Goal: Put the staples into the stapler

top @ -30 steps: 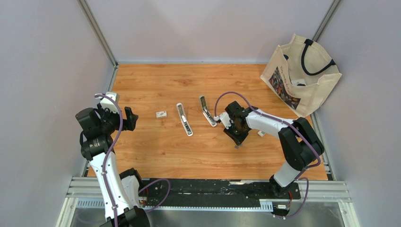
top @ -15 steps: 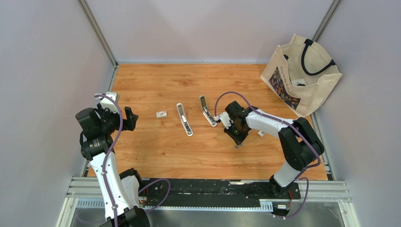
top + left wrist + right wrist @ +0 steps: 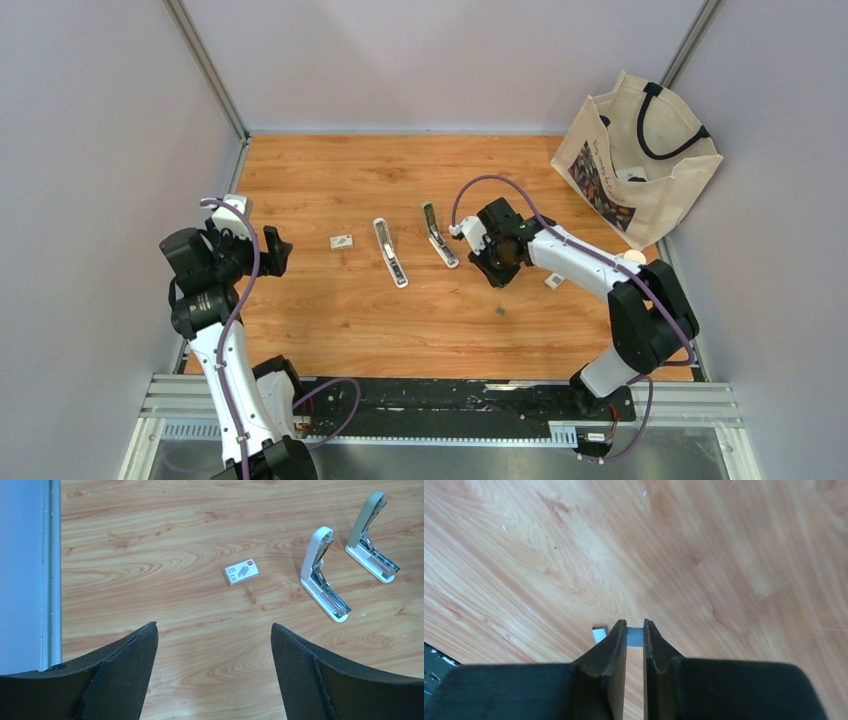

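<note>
Between the fingers of the right claw [image 3: 634,625] you have the staple strip [image 3: 634,637]. The claw is pinched on it, jaws almost together. Only a short grey stretch shows in the gap, so you can't read the strip's long axis from the wrist view.

What the next move depends on: in the top view the grey-green stapler [image 3: 438,235] lies just to the left of the right claw [image 3: 498,272], near but apart. It's hinged open. Its long axis runs far-to-near across the table [image 3: 330,320], slightly skewed, with the near end angled toward the claw. My read is you'll need to line the strip up with that axis before lowering it into the channel.

The white stapler [image 3: 390,252] is one step further left, also open and roughly parallel. The right arm is clearly nearer to both. The left claw [image 3: 215,680] is spread wide, holds nothing, and sits well off to the left.

Count:
- 2 staplers
- 1 strip in the claw
- 1 small loose bit [image 3: 499,312] on the wood on the near side of the claw, also seen beside the fingers in the wrist view [image 3: 598,633]; probably a broken-off piece, so watch it
- 1 staple box [image 3: 342,240] left of the white stapler
- 1 small white item [image 3: 552,281] by the right forearm, too small to identify
- 1 bag [image 3: 640,160] at the far right
</note>
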{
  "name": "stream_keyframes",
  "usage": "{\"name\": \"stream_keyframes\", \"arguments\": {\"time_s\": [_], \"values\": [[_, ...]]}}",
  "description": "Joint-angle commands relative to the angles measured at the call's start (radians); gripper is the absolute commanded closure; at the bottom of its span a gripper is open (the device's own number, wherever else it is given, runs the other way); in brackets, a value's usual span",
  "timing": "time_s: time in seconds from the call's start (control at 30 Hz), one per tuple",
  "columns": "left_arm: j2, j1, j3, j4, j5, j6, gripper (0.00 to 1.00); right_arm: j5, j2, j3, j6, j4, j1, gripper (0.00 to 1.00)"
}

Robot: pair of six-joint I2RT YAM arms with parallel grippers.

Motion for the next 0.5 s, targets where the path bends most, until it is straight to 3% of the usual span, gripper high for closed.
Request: {"name": "stream_keyframes", "arguments": {"time_s": [0.0,0.47], "values": [[-0.007,0.011,-0.002,0.020,-0.007,0.021,0.09,-0.012,-0.016,0.119,0.036,0.051,0.006,0.87],[-0.002,0.011,-0.005,0.023,-0.046,0.032,0.09,-0.004,0.186,0.396,0.255,0.188,0.063,0.87]]}}
